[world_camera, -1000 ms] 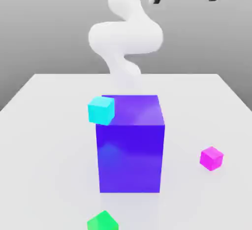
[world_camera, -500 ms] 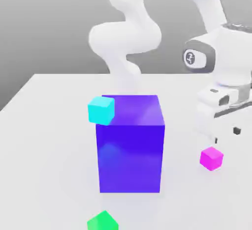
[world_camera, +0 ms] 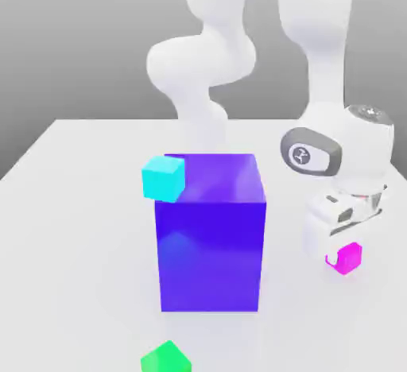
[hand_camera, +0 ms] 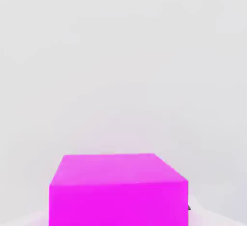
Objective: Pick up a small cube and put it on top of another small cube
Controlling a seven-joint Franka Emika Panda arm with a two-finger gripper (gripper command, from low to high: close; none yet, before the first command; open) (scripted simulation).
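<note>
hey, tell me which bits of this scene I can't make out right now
- Small magenta cube, exterior view: partly hidden by the white gripper.
- Small green cube, exterior view: lower part cut off by the bottom edge.
- Big blue-purple cube, exterior view: far side hidden by its own bulk.

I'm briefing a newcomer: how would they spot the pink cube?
Find the big blue-purple cube. On the exterior view's right of it, down at the gripper, sits the pink cube. Unlike the cyan and green ones, it is bright magenta.
</note>
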